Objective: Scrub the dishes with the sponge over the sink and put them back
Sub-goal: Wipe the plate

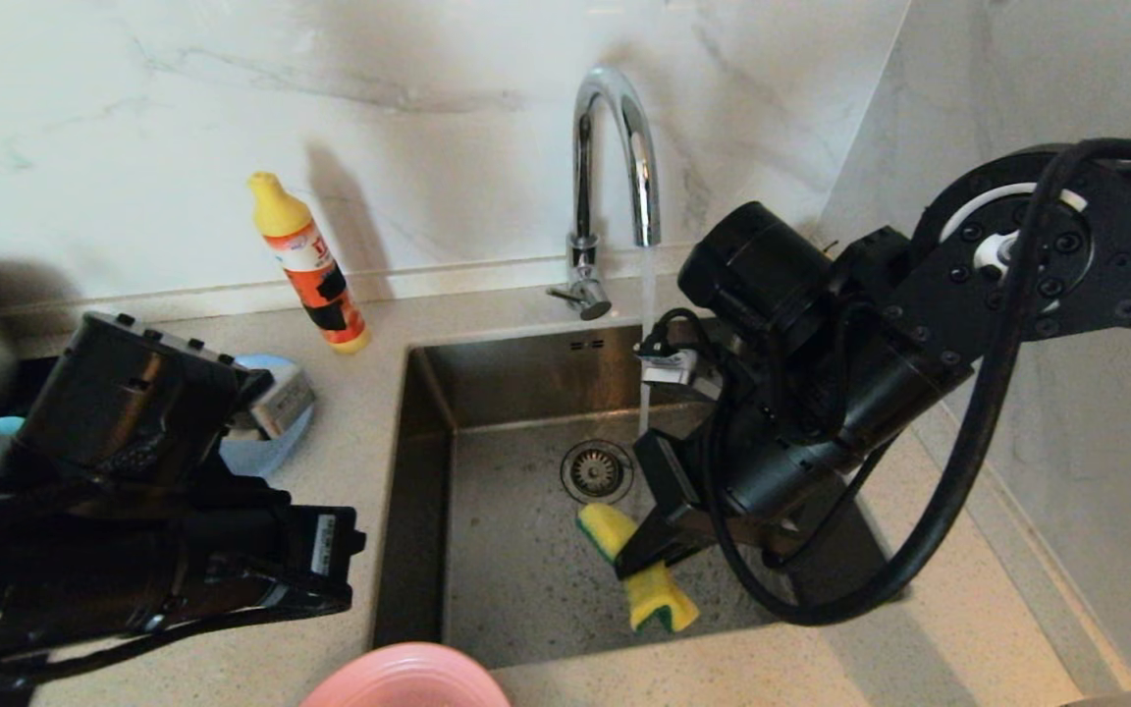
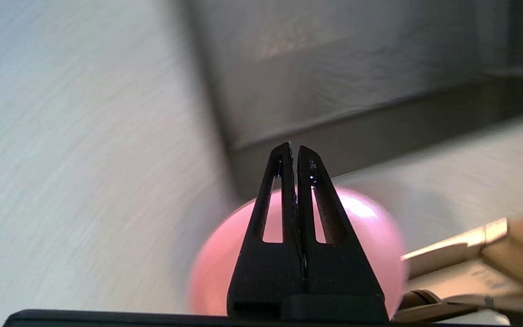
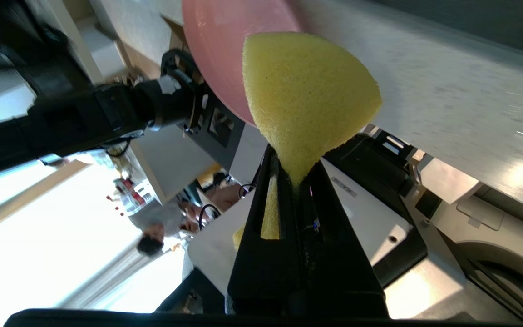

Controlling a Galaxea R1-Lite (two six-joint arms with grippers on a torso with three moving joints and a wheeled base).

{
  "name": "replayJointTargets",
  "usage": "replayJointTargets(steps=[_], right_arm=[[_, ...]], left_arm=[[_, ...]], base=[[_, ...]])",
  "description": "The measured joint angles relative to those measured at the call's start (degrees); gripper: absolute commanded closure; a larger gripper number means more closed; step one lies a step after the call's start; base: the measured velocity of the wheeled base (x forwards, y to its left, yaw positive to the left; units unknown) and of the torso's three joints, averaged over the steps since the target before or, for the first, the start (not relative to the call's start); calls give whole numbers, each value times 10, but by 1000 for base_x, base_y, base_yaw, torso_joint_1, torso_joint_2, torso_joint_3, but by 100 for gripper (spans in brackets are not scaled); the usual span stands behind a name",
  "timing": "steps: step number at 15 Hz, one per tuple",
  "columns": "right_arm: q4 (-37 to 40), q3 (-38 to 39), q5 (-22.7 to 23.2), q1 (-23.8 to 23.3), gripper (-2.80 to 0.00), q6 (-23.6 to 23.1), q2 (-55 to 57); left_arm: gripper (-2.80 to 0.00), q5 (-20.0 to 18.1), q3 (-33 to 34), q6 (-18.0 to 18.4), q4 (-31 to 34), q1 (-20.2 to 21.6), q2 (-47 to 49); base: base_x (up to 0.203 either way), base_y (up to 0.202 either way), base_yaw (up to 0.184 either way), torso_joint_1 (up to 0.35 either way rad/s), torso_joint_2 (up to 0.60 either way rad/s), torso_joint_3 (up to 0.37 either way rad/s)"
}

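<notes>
Over the sink (image 1: pixel 526 412), the right gripper (image 1: pixel 646 550) is clamped on the middle of the yellow sponge (image 1: pixel 636 577), pinching it narrow. Water runs from the faucet (image 1: pixel 615 147). The left gripper (image 2: pixel 294 156), fingers closed and empty, hovers above the counter (image 1: pixel 369 412) over the pink plate (image 2: pixel 366 227).

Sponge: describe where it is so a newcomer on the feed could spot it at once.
Find the steel sink under the running chrome tap. Over its floor, just in front of the round drain, the right gripper pinches the sponge. It is the only yellow, green-edged block there; the yellow-capped bottle stands on the counter.
</notes>
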Motion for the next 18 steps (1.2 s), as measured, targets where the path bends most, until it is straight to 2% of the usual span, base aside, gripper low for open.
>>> replayJointTargets(steps=[3,5,7,11,15,18], right_arm=[[-3,32,1,-16,0,-5,-26],[-5,50,2,-23,0,-6,-41],[-4,57,3,-28,0,-6,-50],[-8,63,8,-41,0,-7,-54],[-9,67,13,-44,0,-8,-50],[-10,68,14,-44,0,-9,-50]], left_arm=[[0,5,-28,-50,120,68,-10],[0,-2,-23,-56,171,108,-21],[0,-10,0,-57,198,126,-37],[0,-46,59,-51,206,132,-55],[0,-111,102,-43,198,130,-60],[0,-117,102,-48,149,130,-72]], base=[[0,0,0,0,0,0],[0,0,0,0,0,0],[0,0,0,0,0,0],[0,0,0,0,0,0],[0,0,0,0,0,0],[0,0,0,0,0,0]])
